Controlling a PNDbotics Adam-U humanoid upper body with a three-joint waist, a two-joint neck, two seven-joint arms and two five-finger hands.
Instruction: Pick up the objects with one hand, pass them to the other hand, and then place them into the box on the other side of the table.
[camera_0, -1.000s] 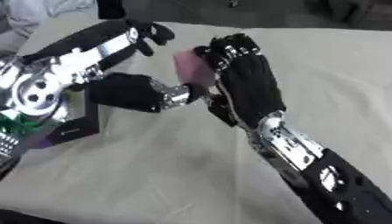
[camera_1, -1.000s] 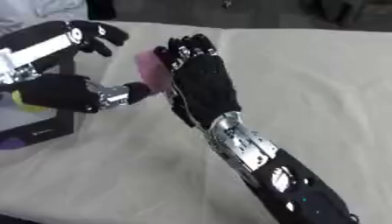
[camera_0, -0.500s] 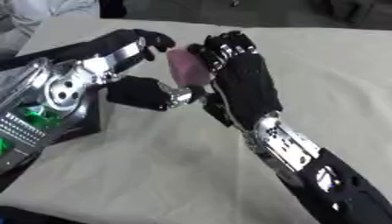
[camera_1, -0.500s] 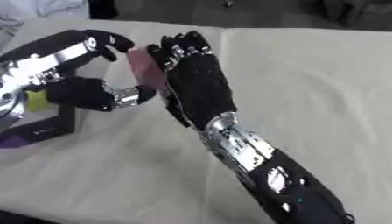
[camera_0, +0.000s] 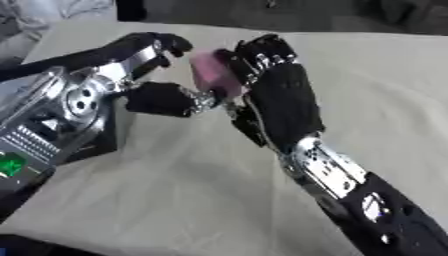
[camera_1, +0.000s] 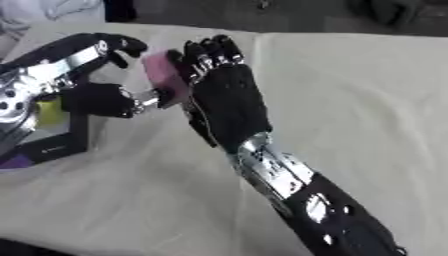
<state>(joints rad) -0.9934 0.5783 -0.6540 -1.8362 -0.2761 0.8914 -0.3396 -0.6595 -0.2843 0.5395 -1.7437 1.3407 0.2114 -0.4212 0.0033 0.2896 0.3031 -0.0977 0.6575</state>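
Observation:
A pink block (camera_0: 213, 75) is held up above the table against the fingers of my black right hand (camera_0: 282, 100), whose back faces the camera and which is shut on it. My left hand (camera_0: 153, 98) comes in from the left and brackets the block. Its thumb tip touches the block's lower end. Its curved fingers (camera_0: 166, 42) stop just short of the block's top left. The black box (camera_1: 61, 147) stands at the left edge, partly hidden behind my left arm.
Inside the box lies a yellow thing (camera_1: 48, 112), and there is purple (camera_1: 12, 161) on the box's outer front. A beige cloth (camera_0: 175, 200) covers the table. My right forearm (camera_0: 350, 185) crosses the lower right. Dark shapes line the far edge.
My left hand has swung in toward the block, its fingers stopping short of the top left and its thumb reaching the lower end. The right hand stays shut on the block, slightly higher.

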